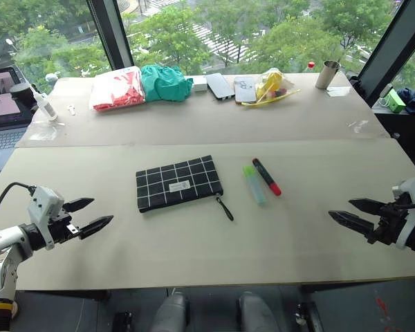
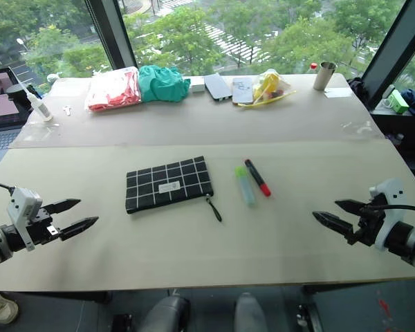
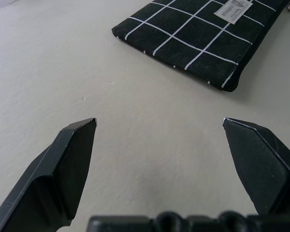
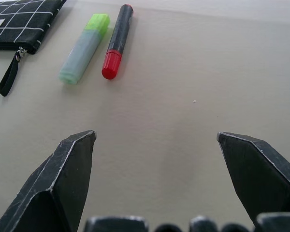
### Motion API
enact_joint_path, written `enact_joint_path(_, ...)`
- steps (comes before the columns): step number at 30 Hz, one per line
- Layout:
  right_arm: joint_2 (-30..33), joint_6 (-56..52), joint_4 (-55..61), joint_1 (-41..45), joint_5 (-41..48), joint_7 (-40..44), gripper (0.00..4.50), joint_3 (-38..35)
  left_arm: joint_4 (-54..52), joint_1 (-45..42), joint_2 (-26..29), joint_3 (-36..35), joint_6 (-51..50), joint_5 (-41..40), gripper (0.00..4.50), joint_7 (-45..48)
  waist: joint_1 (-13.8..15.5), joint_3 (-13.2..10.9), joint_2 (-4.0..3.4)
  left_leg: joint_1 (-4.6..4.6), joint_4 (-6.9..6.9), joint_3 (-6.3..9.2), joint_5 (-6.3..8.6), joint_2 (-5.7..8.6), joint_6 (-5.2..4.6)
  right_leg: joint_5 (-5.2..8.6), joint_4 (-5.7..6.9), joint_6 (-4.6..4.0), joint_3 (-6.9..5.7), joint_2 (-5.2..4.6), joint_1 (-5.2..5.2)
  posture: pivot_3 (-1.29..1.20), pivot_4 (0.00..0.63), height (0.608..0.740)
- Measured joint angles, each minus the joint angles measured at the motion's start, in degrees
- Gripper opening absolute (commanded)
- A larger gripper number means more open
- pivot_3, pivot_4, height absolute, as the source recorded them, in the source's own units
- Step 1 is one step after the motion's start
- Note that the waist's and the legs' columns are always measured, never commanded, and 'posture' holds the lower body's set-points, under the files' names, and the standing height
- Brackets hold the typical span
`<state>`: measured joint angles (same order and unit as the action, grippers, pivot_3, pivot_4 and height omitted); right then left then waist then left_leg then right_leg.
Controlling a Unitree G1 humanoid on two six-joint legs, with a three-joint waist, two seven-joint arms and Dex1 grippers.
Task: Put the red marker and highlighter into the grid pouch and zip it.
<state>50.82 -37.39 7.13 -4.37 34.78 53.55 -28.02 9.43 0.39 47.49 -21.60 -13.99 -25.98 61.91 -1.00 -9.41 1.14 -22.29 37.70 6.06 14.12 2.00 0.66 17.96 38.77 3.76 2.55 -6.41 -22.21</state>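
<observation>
Pouch (image 1: 178,182) lies mid-table (image 1: 194,242), marker (image 1: 266,176) and highlighter (image 1: 254,183) side by side just right of it; left gripper (image 1: 87,216) and right gripper (image 1: 355,211) hover near the front corners. Wrist views: both spread wide, empty.

Bare table (image 1: 194,242) (nothing between) separates each claw from pouch (image 1: 178,182) and pens.

bright, even daylight from the windows (image 1: 214,28) behind the table (image 1: 194,235), soft shadows, sharp focus
</observation>
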Motion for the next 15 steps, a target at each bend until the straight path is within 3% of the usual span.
enact_joint_path(11, 0.00, 1.03, -1.52, 3.48, -2.07, 0.32, 4.45, 3.84, 1.10, -3.50, -0.19, 0.91, 5.30, 3.77, 4.50, -3.01, 0.16, 0.00, 0.00, -0.01, 0.03, -0.01, 0.00, 0.03, 0.00, 0.00, 0.01, 0.00, 0.00, -0.02, 0.00, 0.00, 0.150, 0.740)
enact_joint_path(13, 0.12, 0.68, -0.50, 5.67, -1.91, 0.71, 4.45, 5.38, 4.29, -6.53, 2.00, 3.86, 5.10, 3.93, 4.50, 1.74, 0.10, -0.01, -0.02, -0.02, 0.04, -0.02, -0.01, 0.03, 0.01, 0.00, 0.06, 0.00, -0.01, 0.00, -0.03, 0.00, 0.150, 0.740)
enact_joint_path(15, 1.01, -0.77, 3.66, 8.74, -0.50, 1.11, 4.45, 6.92, 6.20, -9.48, 2.97, 6.18, 11.15, 5.83, 4.50, 5.79, 0.07, -0.03, -0.06, 0.00, 0.04, -0.04, -0.01, 0.03, 0.01, 0.00, 0.07, 0.00, -0.01, -0.01, -0.02, 0.00, 0.150, 0.740)
